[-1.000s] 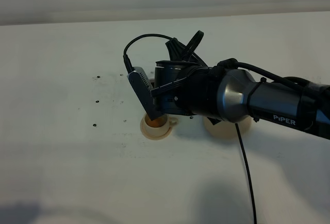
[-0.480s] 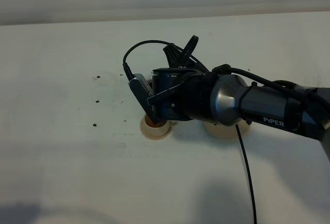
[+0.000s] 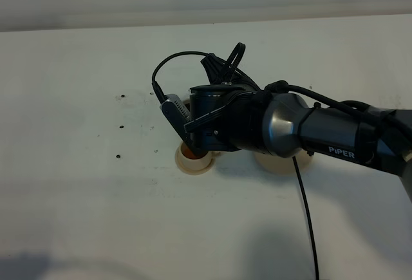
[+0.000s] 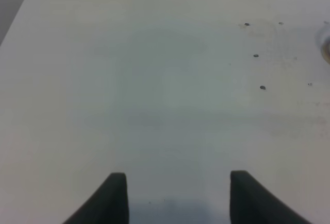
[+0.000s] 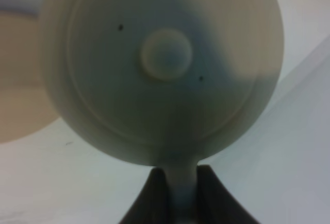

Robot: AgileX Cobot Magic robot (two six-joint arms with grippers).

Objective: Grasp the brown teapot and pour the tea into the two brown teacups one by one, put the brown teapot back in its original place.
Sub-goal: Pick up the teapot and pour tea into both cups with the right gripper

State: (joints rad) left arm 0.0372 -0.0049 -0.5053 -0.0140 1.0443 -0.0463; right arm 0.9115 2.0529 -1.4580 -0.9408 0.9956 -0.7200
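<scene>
right gripper [image 5: 181, 185]: jaws are clamped on the handle of the brown teapot [image 5: 165, 69] | left gripper [image 4: 178, 195]: jaws are held apart, nothing gripped, over the table [image 4: 154, 80] | teacup [image 3: 190, 154]: amber tea is seen inside

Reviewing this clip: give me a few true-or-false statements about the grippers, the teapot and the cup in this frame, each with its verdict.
1. The right gripper is shut on the brown teapot by its handle. True.
2. The left gripper holds a teacup. False: it is open above bare table.
3. The teacup below the right arm holds orange-brown liquid. True.
4. The teapot's lid is off. False: the knobbed lid sits on it.
</scene>
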